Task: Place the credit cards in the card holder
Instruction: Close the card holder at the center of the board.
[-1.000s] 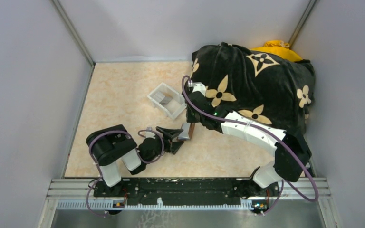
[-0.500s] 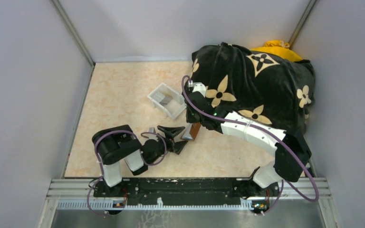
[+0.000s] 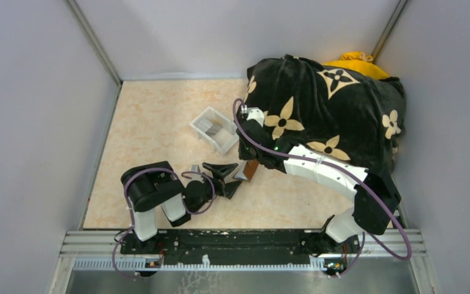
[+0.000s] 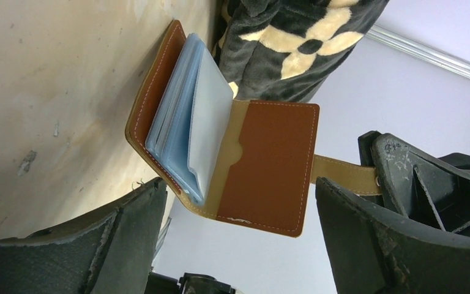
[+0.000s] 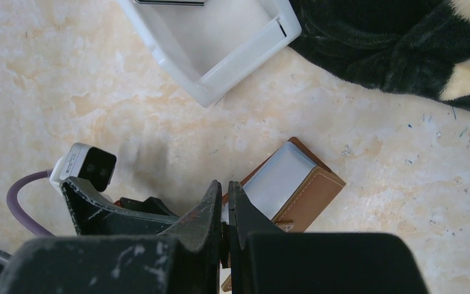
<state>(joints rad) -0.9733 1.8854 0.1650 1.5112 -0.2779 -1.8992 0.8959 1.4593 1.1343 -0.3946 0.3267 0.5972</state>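
Note:
The brown leather card holder (image 4: 269, 165) hangs open above the table, with its clear blue-grey sleeves (image 4: 190, 128) fanned out. It also shows in the top view (image 3: 250, 169) and in the right wrist view (image 5: 309, 190). My right gripper (image 5: 225, 190) is shut on its tan strap (image 4: 343, 174) and holds it up. My left gripper (image 4: 238, 190) is open and empty, with its fingers on either side of the holder's lower edge, not touching it. Greyish credit cards (image 3: 205, 124) lie in the clear tray (image 3: 225, 142).
The clear tray (image 5: 220, 86) stands just beyond the holder. A black blanket with tan flowers (image 3: 330, 110) covers a heap at the back right, over something yellow (image 3: 355, 60). Grey walls close in on the left, back and right.
My left arm has shifted a little to the right toward the card holder and its jaws have spread wider. The right arm has held the holder almost still.

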